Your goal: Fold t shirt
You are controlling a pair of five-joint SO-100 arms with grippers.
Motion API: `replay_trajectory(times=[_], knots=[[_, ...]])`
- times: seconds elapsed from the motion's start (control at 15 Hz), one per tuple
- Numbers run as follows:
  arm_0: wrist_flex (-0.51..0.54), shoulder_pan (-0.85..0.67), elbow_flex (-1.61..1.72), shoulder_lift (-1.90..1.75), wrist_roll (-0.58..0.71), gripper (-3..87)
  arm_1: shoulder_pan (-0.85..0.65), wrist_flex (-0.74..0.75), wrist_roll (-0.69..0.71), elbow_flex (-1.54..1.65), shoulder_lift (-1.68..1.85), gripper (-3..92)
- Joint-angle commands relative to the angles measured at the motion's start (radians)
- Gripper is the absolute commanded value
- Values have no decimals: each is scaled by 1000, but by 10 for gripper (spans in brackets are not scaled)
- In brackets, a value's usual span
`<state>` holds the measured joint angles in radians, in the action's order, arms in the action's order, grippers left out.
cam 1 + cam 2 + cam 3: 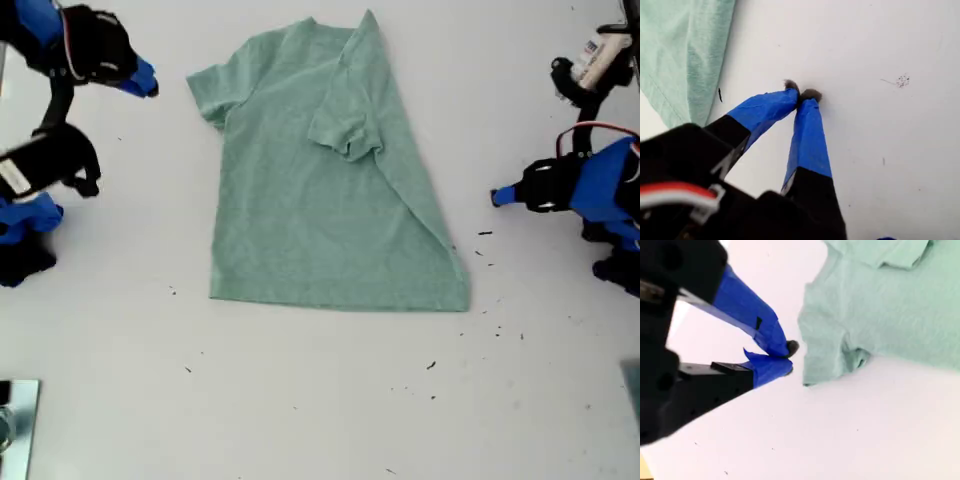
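white table (320, 410), t shirt (310, 200) lying flat

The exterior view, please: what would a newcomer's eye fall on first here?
First, the pale mint-green cotton t shirt lying in the middle of the white table, with the sleeve side at the exterior view's right already folded over its body. Next, the blue-taped grippers on either side: my second gripper, shut and empty, hovers near the unfolded sleeve at that view's upper left, while my first gripper, also shut and empty, waits off the shirt's right edge.
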<state>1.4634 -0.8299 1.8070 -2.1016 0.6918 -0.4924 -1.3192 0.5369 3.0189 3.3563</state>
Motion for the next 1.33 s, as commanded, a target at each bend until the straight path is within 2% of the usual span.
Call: replay_trajectory(times=[0.0,0.13,0.27,0.47,1.07,1.13,1.27], knots=[[69,-75,-328,221,101,-2,9,-5,-3,37,15,24],[123,-71,-503,383,150,293,9,-6,-3,38,18,24],[126,-63,-548,463,195,328,9,-8,-3,38,23,24],[92,-83,-526,572,218,319,9,-14,-2,41,37,24],[-195,-253,-393,877,265,296,25,-49,-11,51,103,24],[-229,-268,-370,899,273,275,25,-49,-11,52,104,24],[-267,-258,-356,946,298,74,25,-51,-11,52,107,24]])
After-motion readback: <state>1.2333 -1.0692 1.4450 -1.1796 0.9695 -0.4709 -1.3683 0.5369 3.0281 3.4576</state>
